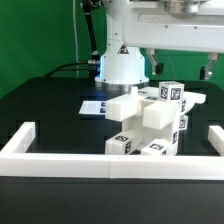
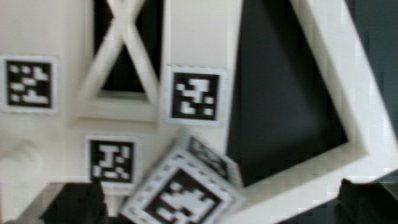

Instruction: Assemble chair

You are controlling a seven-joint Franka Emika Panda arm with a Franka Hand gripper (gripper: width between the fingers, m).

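Observation:
The chair parts (image 1: 152, 122) lie heaped in the middle of the black table: white blocky panels, square posts and a frame, all bearing black-and-white tags. In the wrist view a cross-braced frame (image 2: 267, 90) fills the picture, with a small tagged cube tilted in front of it. My gripper (image 1: 179, 70) hangs a little above the pile's far right side, open, with nothing between its fingers. Its dark fingertips (image 2: 57, 206) show at the two lower corners of the wrist view, either side of the tilted cube and apart from it.
A long low white border wall (image 1: 100, 162) runs along the front, with short arms at the exterior view's left (image 1: 20, 138) and right (image 1: 214, 136). The marker board (image 1: 100, 105) lies behind the pile. The arm's white base (image 1: 120, 62) stands at the back.

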